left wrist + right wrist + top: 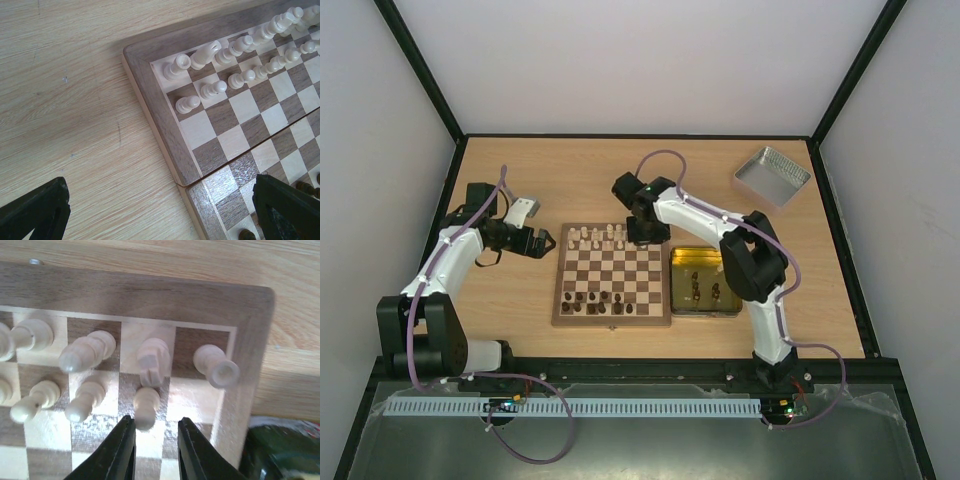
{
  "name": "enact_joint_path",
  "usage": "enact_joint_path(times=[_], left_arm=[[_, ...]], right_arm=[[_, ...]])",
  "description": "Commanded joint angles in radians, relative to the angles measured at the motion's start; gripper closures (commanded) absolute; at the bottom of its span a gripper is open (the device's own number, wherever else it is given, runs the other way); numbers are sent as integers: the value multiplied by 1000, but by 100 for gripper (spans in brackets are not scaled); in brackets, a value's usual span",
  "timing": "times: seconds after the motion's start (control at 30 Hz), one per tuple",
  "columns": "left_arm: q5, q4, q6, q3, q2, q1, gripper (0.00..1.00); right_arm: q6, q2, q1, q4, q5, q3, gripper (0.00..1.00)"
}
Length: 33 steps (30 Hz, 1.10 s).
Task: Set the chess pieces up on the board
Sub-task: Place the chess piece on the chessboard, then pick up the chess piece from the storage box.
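Right wrist view, right gripper [156, 424] jaws slightly parted, cream pawn [147, 405] loose between the tips, left gripper [160, 185] jaws wide apart, board [161, 117] edge between them.

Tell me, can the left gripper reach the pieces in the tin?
Probably not easily: the left gripper is left of the board, while the tin with the pieces lies right of it, partly under the right arm.

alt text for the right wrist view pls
Right pincer, jaws slightly apart, poised at a cream pawn near the board's corner. More cream pieces stand in two rows beyond, a rook on the corner square.
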Motion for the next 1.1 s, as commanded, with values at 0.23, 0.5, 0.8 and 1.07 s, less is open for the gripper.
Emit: enact_joint_path(times=[0.23,0.5,0.8,1.07], left_arm=[[3,-1,-1,-3,-8,-3,1],[4,-1,0,-3,-13,-4,1],[4,-1,0,-3,-11,-4,1],[3,-1,0,-3,-8,-5,1]], right_arm=[[14,-316,-76,-89,76,-129,77],[18,-545,-226,23,64,-514,77],[18,-571,-320,114,20,-681,76],[13,-542,-348,163,-5,-714,76]])
